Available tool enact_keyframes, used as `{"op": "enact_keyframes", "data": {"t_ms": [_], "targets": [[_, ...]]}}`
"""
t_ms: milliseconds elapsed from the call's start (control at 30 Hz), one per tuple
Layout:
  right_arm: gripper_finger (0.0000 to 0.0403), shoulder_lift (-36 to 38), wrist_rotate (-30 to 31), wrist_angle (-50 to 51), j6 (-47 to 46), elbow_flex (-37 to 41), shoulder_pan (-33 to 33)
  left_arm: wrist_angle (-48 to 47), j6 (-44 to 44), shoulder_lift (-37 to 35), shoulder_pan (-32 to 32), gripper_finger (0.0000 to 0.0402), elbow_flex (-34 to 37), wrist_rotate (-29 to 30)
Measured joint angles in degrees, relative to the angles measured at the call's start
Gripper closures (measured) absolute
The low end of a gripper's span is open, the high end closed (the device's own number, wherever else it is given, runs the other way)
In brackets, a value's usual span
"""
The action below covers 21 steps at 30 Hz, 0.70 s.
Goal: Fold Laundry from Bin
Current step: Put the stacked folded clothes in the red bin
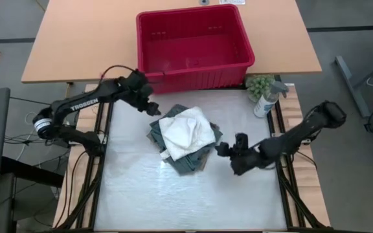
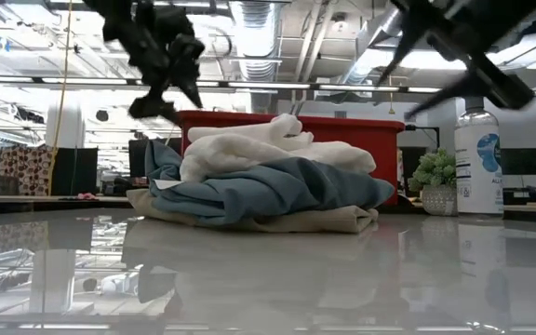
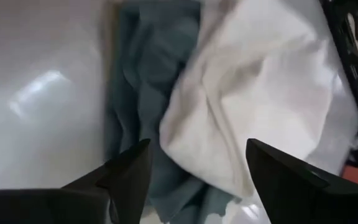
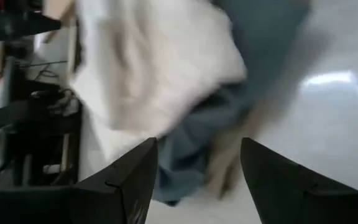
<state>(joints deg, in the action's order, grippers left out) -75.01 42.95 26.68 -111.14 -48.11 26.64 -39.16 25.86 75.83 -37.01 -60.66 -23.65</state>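
Glossy white table top (image 1: 173, 200): the work surface; a stack of garments sits near its middle, toward the far half.
Red plastic bin (image 1: 193, 45): on the wooden table beyond the work surface, behind the stack and apart from it; nothing shows inside it from above.
Laundry stack (image 1: 185, 139): three layers, seen best in the low view — beige-khaki garment (image 2: 333, 221) at the bottom, teal-green garment (image 2: 277, 191) in the middle, white garment (image 2: 259, 144) rumpled on top. The white piece runs roughly from the bin side diagonally toward the front left, with a tail hanging off the stack's near-left edge.
Left gripper (image 1: 153, 107): hovers above the stack's far-left corner, between the bin and the clothes; fingers spread, nothing between them. Its wrist camera looks down on the seam where white meets teal.
Right gripper (image 1: 233, 150): just beside the stack's right edge, lower toward the front; fingers spread, empty, pointing at the stack.
Key relation: the white garment lies between the two grippers, to the right and front of the left one, to the left of the right one. The left appears nearer the white garment's far end; the right is nearer its right edge.
Likely step: picking off the top white piece to spread it for folding.
Small potted plant (image 1: 259, 85) and spray bottle (image 1: 267, 98): at the far-right corner, well apart from the stack.
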Motion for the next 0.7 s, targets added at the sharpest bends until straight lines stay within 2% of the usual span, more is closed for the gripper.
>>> {"op": "enact_keyframes", "data": {"t_ms": [267,467,567,700], "targets": [[0.0148,-10.5,-0.3,-1.6,-13.2,0.0,1.5,18.0,6.6,0.2,-2.1,0.015,13.3,-13.9],[0.0148,-15.6,-1.4,-4.9,-15.2,0.1,-0.7,25.0,9.2,0.2,-2.3,0.0151,19.8,-14.8],[0.0148,-17.2,-3.8,-6.4,-14.6,0.1,-2.3,30.2,11.7,0.2,-2.3,0.0151,22.3,-15.6],[0.0148,-19.2,-4.6,-6.1,-14.5,0.1,-4.4,33.8,13.3,0.4,-2.3,0.0151,23.4,-16.4]]}}
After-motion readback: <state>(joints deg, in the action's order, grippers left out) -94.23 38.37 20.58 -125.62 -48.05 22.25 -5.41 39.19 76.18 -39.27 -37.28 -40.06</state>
